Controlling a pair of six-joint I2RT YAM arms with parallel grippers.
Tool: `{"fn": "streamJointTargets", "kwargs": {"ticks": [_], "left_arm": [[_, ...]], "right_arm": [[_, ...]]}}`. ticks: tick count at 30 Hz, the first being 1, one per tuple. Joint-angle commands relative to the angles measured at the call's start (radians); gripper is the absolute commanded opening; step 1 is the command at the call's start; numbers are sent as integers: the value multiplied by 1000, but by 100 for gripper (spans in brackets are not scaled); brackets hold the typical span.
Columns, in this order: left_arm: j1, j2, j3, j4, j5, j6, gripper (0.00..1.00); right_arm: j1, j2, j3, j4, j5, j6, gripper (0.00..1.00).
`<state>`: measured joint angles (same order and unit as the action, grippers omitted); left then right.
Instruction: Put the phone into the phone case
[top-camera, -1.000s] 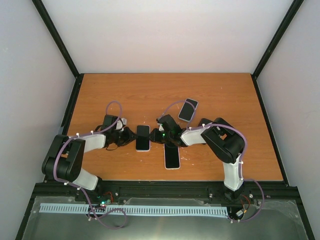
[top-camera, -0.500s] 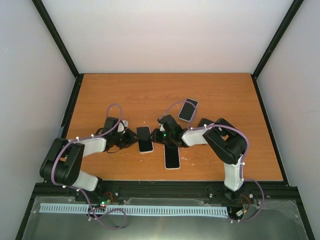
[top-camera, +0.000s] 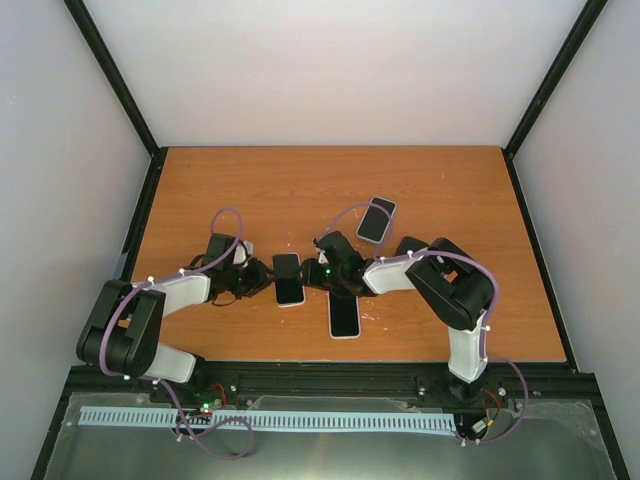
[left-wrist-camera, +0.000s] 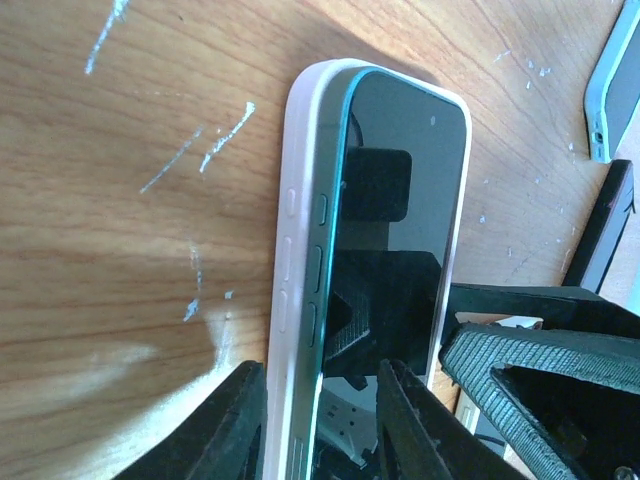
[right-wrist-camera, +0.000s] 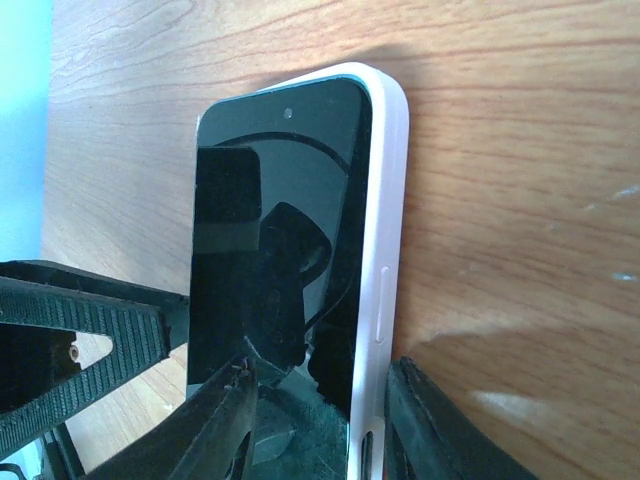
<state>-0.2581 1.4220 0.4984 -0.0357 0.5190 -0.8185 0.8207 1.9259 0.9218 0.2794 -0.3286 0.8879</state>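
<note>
the teal-edged, black-glass phone (left-wrist-camera: 400, 200) is lying screen up inside the pale white, rubbery-looking phone case (left-wrist-camera: 293, 200). it is sitting on the orange-brown wooden table (top-camera: 450, 180), a little left of centre and toward the near side, right between the two tools. the left gripper (left-wrist-camera: 320, 430) is reaching in from the left and straddling the left long edge, jaws standing narrow, one finger outside the case wall and one over the glass. cannot tell if the pads are pressing or just clearing. the right gripper (right-wrist-camera: 325, 440) is doing the same on the right long edge: narrow gap, contact equally unclear. on the left edge the teal side with its buttons is showing above the case lip, so judging that side is riding proud and not fully seated; the right edge is looking snug. a second handset (top-camera: 344, 316), dark screen with a white rim, is lying just right of it and nearer, and a third handset (top-camera: 377, 219) is sitting farther right and far. handling guess: the phone is going to behave stiff, fairly light, slick on the glass and crack-prone, so hard pinches on the screen are looking risky. the case is going to flex and stretch at the rim. best hold is looking like the long edges over the case wall, clear of the side buttons, pressing down near the proud left rim and corners to snap it home. the pair sliding on the smooth wood is the risk.
</note>
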Motion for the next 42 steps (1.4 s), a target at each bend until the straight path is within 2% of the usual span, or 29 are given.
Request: {"fn": "streamJointTargets", "kwargs": {"ticks": [1, 9, 19, 25, 33, 38, 39, 42], "left_arm": [[4, 14, 29, 8, 2, 45, 28], [3, 32, -28, 93, 72, 18, 13], [3, -12, -75, 145, 144, -21, 15], [3, -21, -73, 140, 145, -26, 18], [4, -27, -78, 127, 141, -21, 22], [4, -30, -84, 116, 127, -14, 25], [4, -27, -86, 115, 124, -15, 25], [3, -27, -89, 113, 126, -17, 25]], "right_arm": [[9, 26, -10, 13, -12, 15, 36], [8, 4, -11, 172, -162, 41, 37], [8, -66, -45, 318, -248, 162, 37], [8, -16, -112, 573, -301, 318, 38], [8, 57, -123, 645, -315, 379, 39], [8, 89, -112, 614, -306, 382, 41], [8, 89, -108, 585, -297, 367, 41], [8, 74, -96, 480, -263, 301, 30]]}}
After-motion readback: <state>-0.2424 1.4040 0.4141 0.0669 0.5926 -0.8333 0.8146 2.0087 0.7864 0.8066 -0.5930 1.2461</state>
